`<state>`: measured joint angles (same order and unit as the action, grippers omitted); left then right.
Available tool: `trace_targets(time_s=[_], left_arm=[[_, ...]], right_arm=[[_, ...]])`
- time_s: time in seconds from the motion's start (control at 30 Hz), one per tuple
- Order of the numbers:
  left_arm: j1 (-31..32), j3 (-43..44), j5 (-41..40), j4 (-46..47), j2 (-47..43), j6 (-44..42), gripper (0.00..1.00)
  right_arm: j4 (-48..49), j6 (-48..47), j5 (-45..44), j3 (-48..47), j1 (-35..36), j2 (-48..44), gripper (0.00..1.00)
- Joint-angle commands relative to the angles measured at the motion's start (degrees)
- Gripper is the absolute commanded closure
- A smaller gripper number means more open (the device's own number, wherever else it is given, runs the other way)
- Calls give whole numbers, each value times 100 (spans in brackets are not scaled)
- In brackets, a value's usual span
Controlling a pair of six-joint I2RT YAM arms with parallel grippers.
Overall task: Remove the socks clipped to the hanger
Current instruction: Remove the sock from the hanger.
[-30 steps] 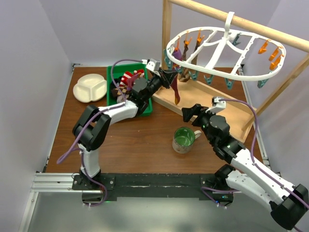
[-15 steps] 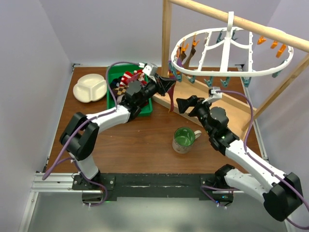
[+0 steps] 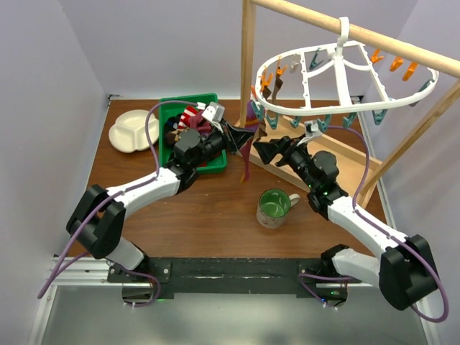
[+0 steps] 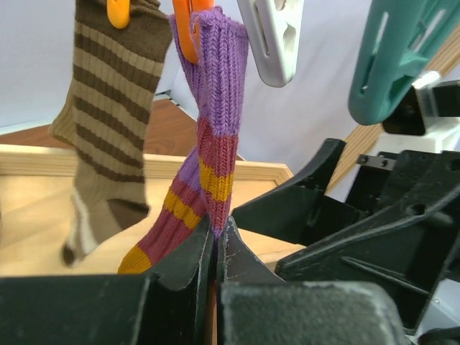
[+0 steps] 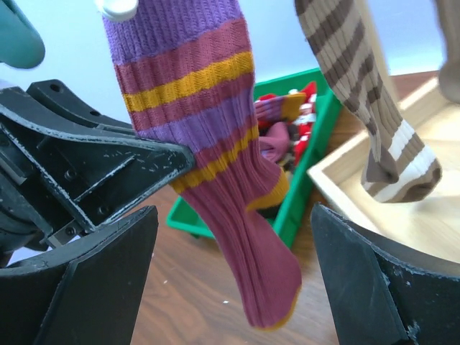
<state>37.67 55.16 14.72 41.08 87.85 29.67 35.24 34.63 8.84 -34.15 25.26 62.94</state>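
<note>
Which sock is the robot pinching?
The purple sock with red and yellow stripes: the left tool is shut on it. The brown striped sock beside it hangs with no tool on it.

Brown striped sock (image 5: 353, 72) top cut off, bin socks (image 3: 192, 113) partly hidden

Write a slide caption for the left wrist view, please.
Left gripper pinches the purple striped sock hanging from an orange clip.
</note>
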Motion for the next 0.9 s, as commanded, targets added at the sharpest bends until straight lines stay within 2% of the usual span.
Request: trace_targets(time_s=[0.0, 0.23, 0.4, 0.67, 0.87], left_arm=[[117, -119, -48, -143, -435, 232, 100], [328, -224, -320, -574, -787, 346, 100], [644, -181, -1154, -1249, -902, 408, 100], [1049, 127, -2130, -1910, -823, 189, 100], [1172, 267, -2237, -1911, -638, 144, 100]], right_arm=[[843, 272, 670, -74, -91, 201, 8], [1300, 500, 1146, -153, -161, 482, 8], [1240, 597, 1181, -188, -153, 492, 8], [835, 553, 287, 5, -153, -245, 7], [624, 501, -58, -144, -153, -353, 7]])
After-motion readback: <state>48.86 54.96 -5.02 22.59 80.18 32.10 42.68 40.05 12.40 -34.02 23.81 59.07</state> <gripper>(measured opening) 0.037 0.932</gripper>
